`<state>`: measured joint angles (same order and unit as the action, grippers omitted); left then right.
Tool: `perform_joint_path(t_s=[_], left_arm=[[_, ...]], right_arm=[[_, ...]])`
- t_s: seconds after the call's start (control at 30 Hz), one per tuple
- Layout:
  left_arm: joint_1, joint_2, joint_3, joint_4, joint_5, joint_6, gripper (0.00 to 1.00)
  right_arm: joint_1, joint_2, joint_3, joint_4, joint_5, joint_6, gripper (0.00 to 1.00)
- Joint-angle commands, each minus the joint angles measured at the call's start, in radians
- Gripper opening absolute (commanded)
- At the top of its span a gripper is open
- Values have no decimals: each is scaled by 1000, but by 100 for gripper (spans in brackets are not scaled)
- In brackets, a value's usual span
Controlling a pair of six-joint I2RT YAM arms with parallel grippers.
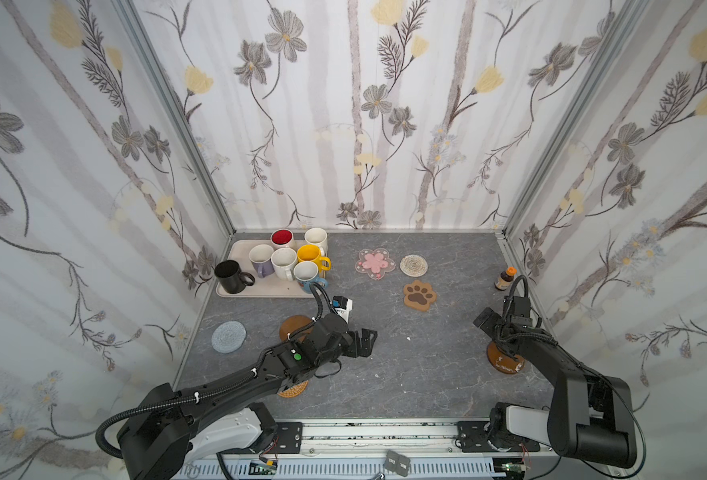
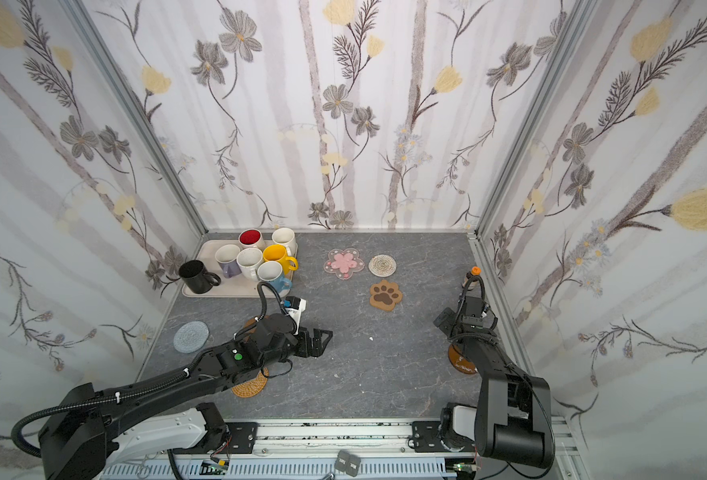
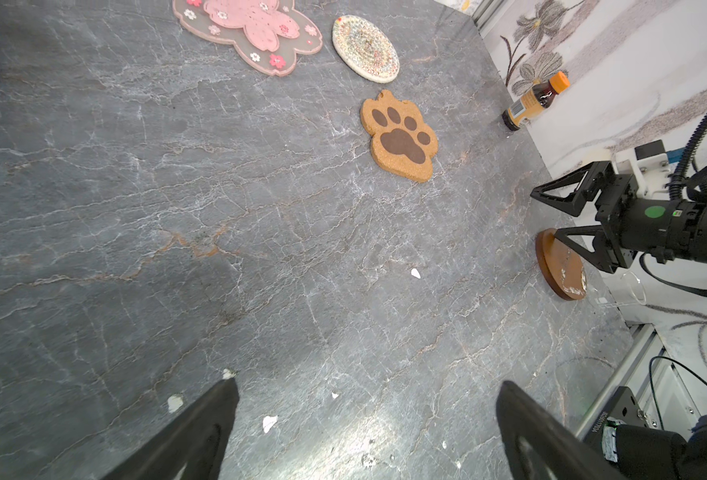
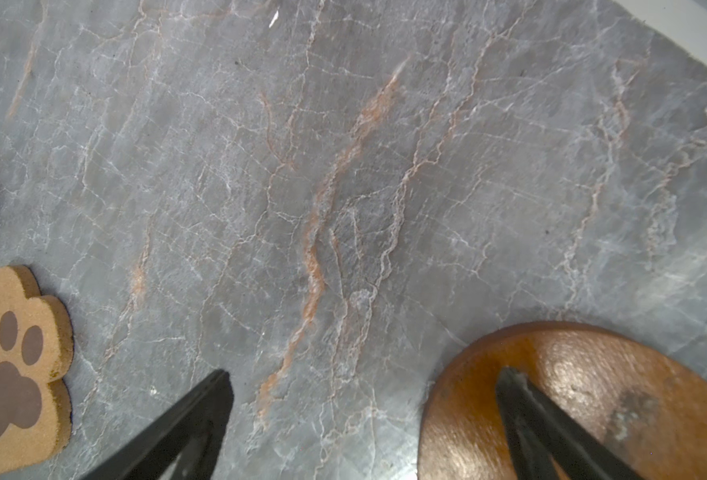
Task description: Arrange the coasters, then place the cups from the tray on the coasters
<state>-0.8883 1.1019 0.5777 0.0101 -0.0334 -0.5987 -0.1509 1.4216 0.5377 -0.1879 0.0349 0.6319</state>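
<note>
The cream tray [image 1: 235,249] stands at the back left and holds several cups, among them a black one [image 1: 229,276] and a yellow one [image 1: 312,255]. The pink blossom coaster [image 1: 375,264], white woven coaster [image 1: 413,265] and paw coaster [image 1: 419,295] lie mid-table. A grey woven coaster [image 1: 229,336] lies at the left. A brown disc [image 1: 293,324] and the tan rattan coaster [image 1: 293,390] are partly hidden under my left arm. My left gripper [image 3: 366,384] hangs open over bare table. My right gripper [image 4: 364,374] is open, one finger above the other brown disc [image 4: 593,395].
A small brown bottle with an orange cap [image 1: 504,278] stands by the right wall. Flowered walls close in the left, back and right sides. A metal rail [image 1: 385,432] runs along the table's front edge.
</note>
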Motion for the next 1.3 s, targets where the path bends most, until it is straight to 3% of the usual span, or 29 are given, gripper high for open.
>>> perform_joint_path(t_s=[0.0, 0.2, 0.7, 1.27], left_arm=[[0, 1, 9, 7, -13, 7, 100], [2, -5, 7, 5, -10, 13, 100], [2, -1, -2, 7, -9, 19, 100], [2, 3, -2, 7, -14, 17, 100]], right_arm=[[-1, -22, 21, -82, 3, 28, 100], [-51, -56, 57, -172, 128, 75, 100], [-214, -38, 52, -154, 125, 29, 100], [-223, 16, 33, -106, 25, 21, 100]])
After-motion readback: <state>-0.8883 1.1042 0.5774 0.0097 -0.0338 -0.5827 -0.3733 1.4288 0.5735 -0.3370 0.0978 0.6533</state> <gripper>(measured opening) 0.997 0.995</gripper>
